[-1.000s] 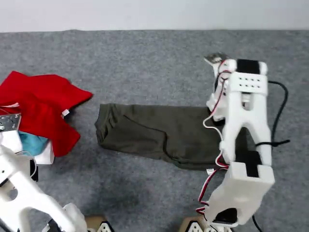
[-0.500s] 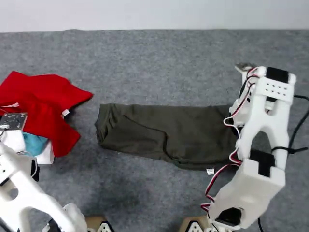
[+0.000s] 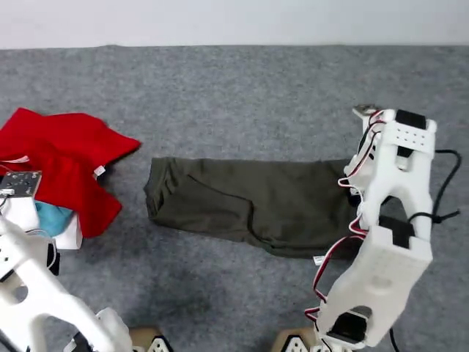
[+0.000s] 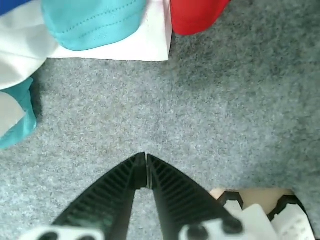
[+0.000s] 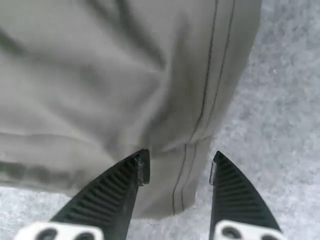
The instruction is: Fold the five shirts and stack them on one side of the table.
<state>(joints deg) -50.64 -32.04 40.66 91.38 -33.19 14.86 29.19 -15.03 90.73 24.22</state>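
Now I am holding my right gripper (image 5: 179,167) partly open over the right end of the dark green shirt (image 3: 249,205), and the stitched hem (image 5: 202,125) is lying between the two jaws. The shirt is lying in the middle of the grey table (image 3: 220,88), folded into a long strip. My left gripper (image 4: 146,167) is closed and empty above bare table, near the pile with the red shirt (image 3: 66,165), the teal shirt (image 4: 90,20) and the white shirt (image 4: 127,47).

I think the step in hand is taking this end and laying it over the other end. To do it well, I should go down until the lower jaw is sliding under all the layers, not only the top one. Then I should close firmly a little inside the hem. While lifting, I should carry the end straight along the strip, so that the edges are meeting evenly.
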